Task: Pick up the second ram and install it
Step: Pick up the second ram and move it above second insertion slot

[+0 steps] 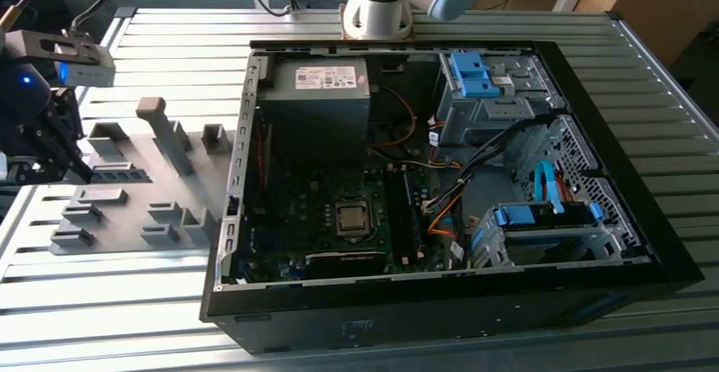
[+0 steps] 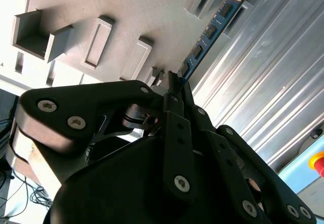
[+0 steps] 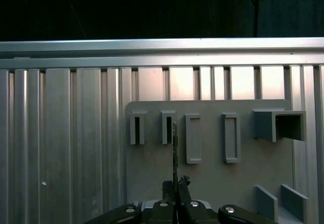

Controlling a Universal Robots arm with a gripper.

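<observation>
claw | pinching second ram by one end | over grey tray

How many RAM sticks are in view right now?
1. The second ram is pinched in the tool, over the grey tray at the exterior view's left. Others may sit hidden inside the computer case.

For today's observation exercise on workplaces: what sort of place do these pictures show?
Probably a robotics lab or workshop bench for computer assembly: an open computer case stands on a ribbed metal table, and a gripper holds a memory stick by a grey slotted tray.
</observation>
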